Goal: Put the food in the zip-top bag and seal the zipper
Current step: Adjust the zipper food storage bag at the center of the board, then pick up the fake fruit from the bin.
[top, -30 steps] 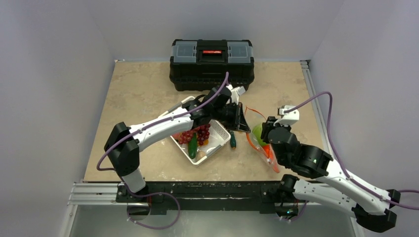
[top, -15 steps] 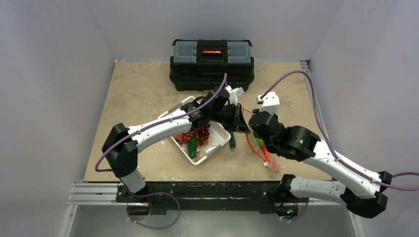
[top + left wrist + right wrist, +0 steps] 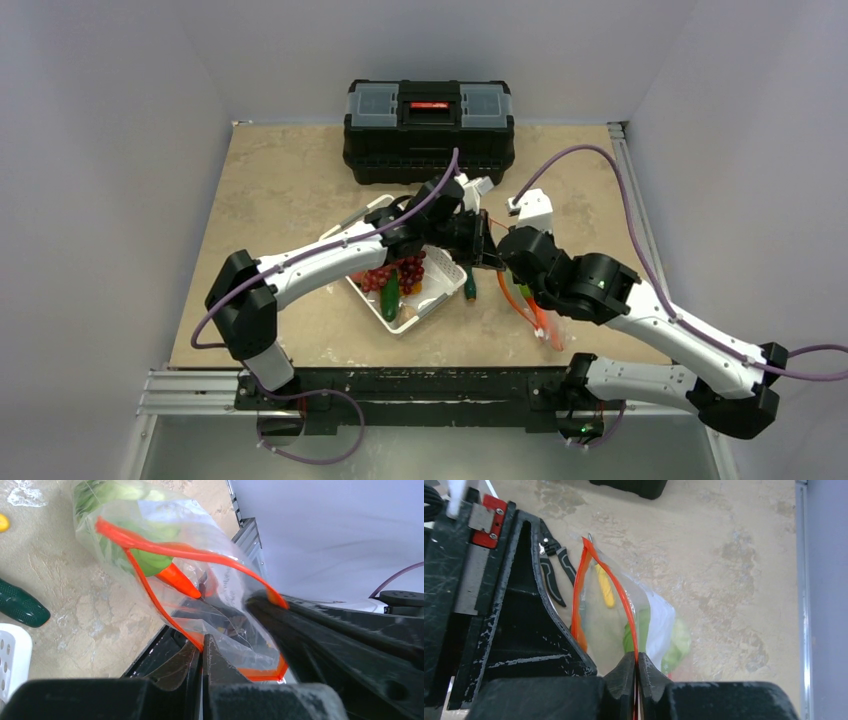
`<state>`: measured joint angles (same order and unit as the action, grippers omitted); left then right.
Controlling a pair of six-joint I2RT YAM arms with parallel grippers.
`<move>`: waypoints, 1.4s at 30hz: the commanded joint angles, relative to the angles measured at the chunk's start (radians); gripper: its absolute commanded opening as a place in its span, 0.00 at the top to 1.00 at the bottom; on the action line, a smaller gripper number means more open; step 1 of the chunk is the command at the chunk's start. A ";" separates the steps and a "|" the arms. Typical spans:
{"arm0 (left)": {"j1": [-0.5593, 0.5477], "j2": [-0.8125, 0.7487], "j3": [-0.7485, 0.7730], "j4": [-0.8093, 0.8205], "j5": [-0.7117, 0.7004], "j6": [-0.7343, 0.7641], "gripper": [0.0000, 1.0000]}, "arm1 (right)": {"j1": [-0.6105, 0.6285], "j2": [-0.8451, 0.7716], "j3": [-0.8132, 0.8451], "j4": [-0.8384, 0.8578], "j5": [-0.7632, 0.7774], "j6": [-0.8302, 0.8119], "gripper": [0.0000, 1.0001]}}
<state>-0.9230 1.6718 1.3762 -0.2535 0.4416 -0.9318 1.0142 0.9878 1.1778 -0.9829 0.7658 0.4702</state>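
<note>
Two grippers, one bag. White basket (image 3: 440, 290), table centre: grapes (image 3: 395, 273), cucumber (image 3: 389, 295). Left gripper (image 3: 202, 645): clamped on the zipper (image 3: 150, 542). Zip-top bag (image 3: 230, 590), at the basket's 3 o'clock: mouth gaping, carrot (image 3: 177, 580) and cabbage (image 3: 676, 640) inside. Right gripper (image 3: 637, 661): pinched tight on the same zipper.

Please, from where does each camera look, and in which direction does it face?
Top external: above and behind the bases, looking down on the table; left arm and right arm show.
Left wrist: looks along the left gripper, shut on the zipper of the zip-top bag.
Right wrist: looks down past the right gripper, shut on the same zipper.
Both wrist views share the bag.
</note>
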 commanded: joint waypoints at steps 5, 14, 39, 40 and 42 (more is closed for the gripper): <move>0.004 -0.125 -0.004 0.004 0.008 0.031 0.81 | 0.001 -0.014 -0.040 0.112 0.044 -0.042 1.00; 0.005 -0.384 -0.128 -0.204 -0.167 0.222 0.40 | 0.000 -0.069 -0.079 0.193 0.195 -0.031 1.00; 0.027 -0.388 -0.324 -0.519 -0.628 0.322 0.26 | -0.002 -0.145 -0.068 0.273 0.352 -0.199 1.00; 0.027 -0.389 -0.324 -0.512 -0.637 0.328 0.26 | -0.002 -0.152 -0.074 0.286 0.340 -0.200 1.00; 0.033 -0.382 -0.312 -0.505 -0.652 0.343 0.25 | -0.002 -0.157 -0.104 0.316 0.300 -0.193 1.00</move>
<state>-0.8986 1.2881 1.0363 -0.7891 -0.1585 -0.6300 1.0142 0.8585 1.0958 -0.7418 1.0611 0.2852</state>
